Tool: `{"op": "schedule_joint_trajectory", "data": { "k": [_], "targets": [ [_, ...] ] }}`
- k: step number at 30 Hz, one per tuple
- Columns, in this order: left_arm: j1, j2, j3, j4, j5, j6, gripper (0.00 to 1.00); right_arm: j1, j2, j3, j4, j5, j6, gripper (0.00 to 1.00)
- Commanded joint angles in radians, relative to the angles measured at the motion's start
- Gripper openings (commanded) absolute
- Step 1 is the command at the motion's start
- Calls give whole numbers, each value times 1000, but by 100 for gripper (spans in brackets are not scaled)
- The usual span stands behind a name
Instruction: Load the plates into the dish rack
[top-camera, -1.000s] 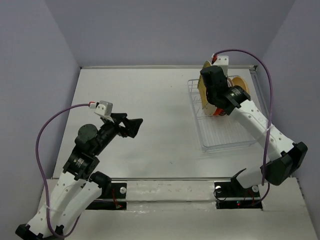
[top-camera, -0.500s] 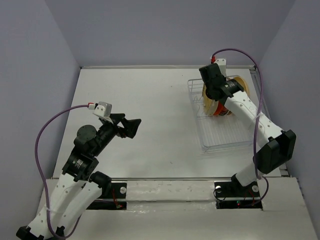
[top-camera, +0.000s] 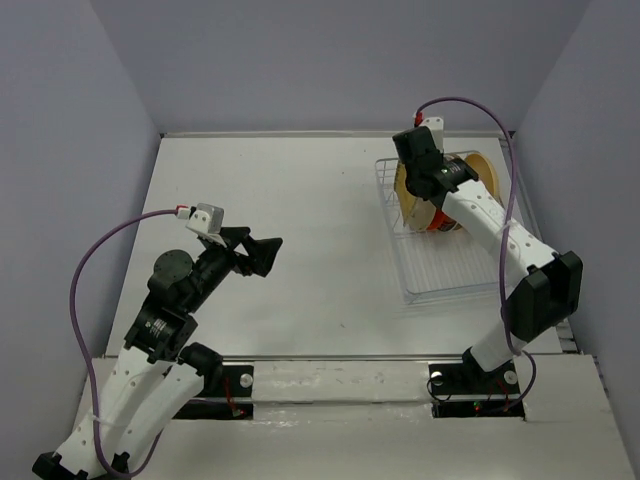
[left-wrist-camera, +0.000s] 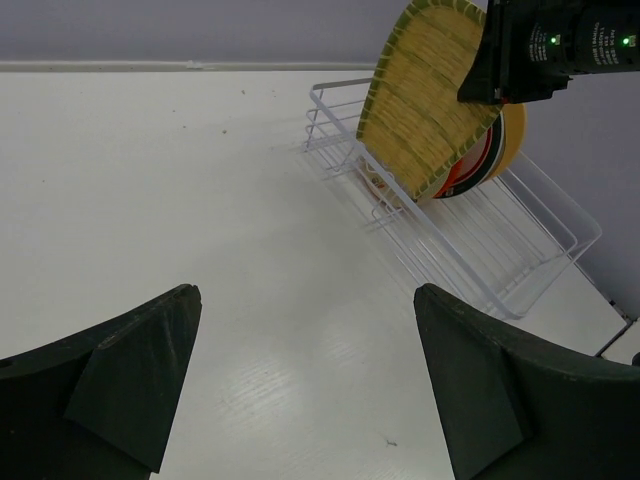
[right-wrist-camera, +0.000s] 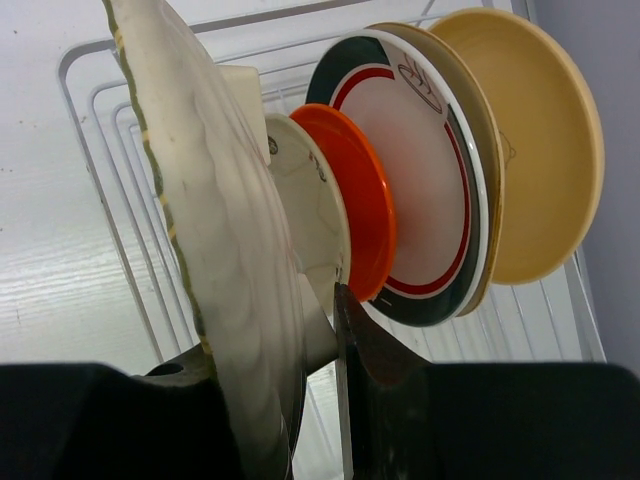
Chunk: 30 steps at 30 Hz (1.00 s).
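Observation:
My right gripper (top-camera: 416, 172) is shut on the ribbed yellow-green oblong plate (right-wrist-camera: 215, 250) and holds it on edge, tilted, over the far end of the white wire dish rack (top-camera: 450, 272). The plate's lower edge reaches down to the rack wires in the left wrist view (left-wrist-camera: 425, 105). Behind it in the slots stand a small beige patterned plate (right-wrist-camera: 312, 215), the small orange plate (right-wrist-camera: 355, 195), the white plate with teal-red rim (right-wrist-camera: 420, 170) and the tan round plate (right-wrist-camera: 545, 150). A cream rim (right-wrist-camera: 492, 170) shows between the last two. My left gripper (top-camera: 264, 252) is open and empty above the table.
The rack (left-wrist-camera: 480, 250) lies along the table's right side, near the right wall and the back wall. Its near half holds no plates. My left fingers (left-wrist-camera: 130, 370) hang over bare white tabletop (top-camera: 300, 200).
My right arm has swung its elbow in to the left and turned the yellow-green plate more on edge at the rack's far end. The left arm has not moved.

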Motion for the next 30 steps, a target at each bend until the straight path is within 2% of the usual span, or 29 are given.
{"op": "schedule_joint_trajectory", "data": {
  "k": [1, 7, 27, 30],
  "targets": [
    [6, -6, -3, 20, 6, 19, 99, 0, -14, -23, 170, 16, -15, 7],
    [8, -4, -4, 20, 5, 19, 99, 0, -38, -131, 299, 20, -35, 7],
    [11, 10, -4, 23, 9, 17, 99, 0, -32, -321, 396, -36, 59, 7],
    [14, 11, -4, 23, 14, 17, 99, 0, -34, -339, 403, -50, 65, 10]
  ]
}}
